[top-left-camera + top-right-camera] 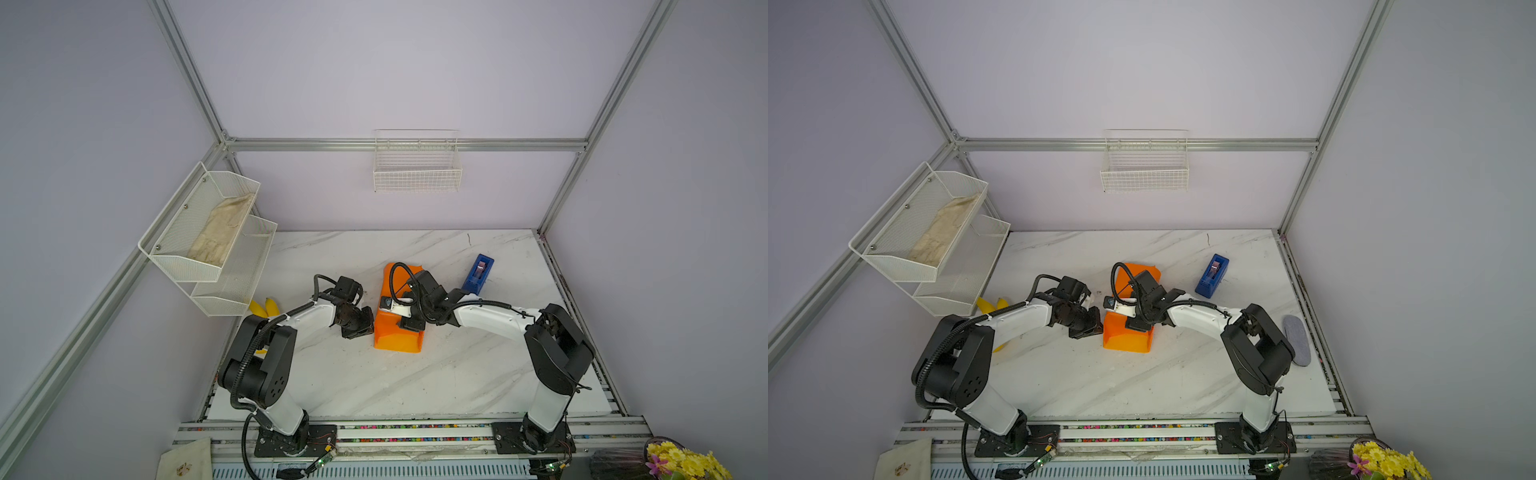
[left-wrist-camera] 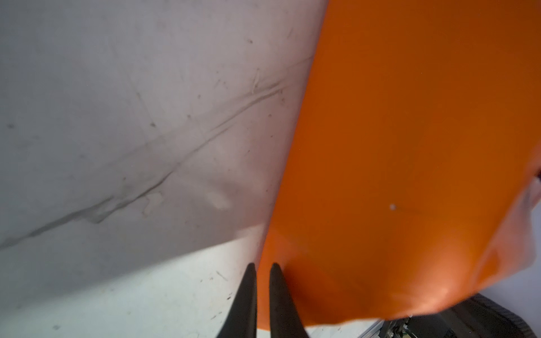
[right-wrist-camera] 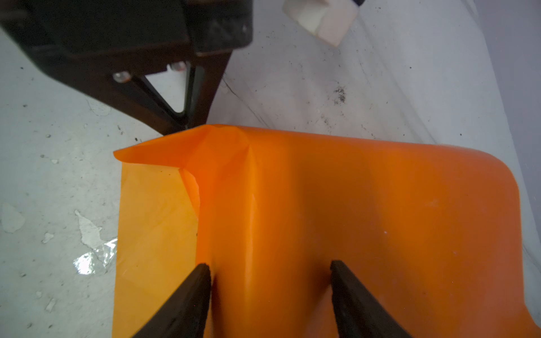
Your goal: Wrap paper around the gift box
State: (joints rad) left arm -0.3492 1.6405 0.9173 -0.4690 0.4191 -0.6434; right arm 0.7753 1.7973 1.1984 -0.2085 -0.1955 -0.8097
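Left wrist view: the left claw [image 2: 262, 266] has its two fingers pressed together on the edge of the paper [image 2: 409, 146], with a thin strip of orange pinched between them. From the tips the sheet spreads away on one side. The bare marble table [image 2: 117, 117] lies on the other.

Right wrist view: the right claw [image 3: 269, 263] has its jaws apart and both tips set down on the paper [image 3: 366, 204], with a raised crease running between them. The sheet humps over a box-shaped form. The gift box itself is hidden beneath it and shows in no view, so I cannot tell whether these fingers press it. Beyond the tips, the left claw's dark fingers meet a folded corner of the sheet. A scrap of clear tape [image 3: 93, 257] lies on the table beside the paper.

In both top views the claws face each other across the orange bundle [image 1: 395, 338] [image 1: 1125, 338]. The left claw [image 1: 371, 323] [image 1: 1099, 324] is at its side and the right claw [image 1: 411, 324] [image 1: 1138, 325] is above it. The right claw's wrist and cable hide part of the paper.

A blue tape dispenser [image 1: 478, 274] stands behind the right claw, apart from the sheet. Bananas [image 1: 264, 308] lie behind the left claw under a white mesh shelf [image 1: 174, 249]. A grey oval pad [image 1: 1296, 340] lies by the right arm.

Any lettering on the dispenser is too small to read.
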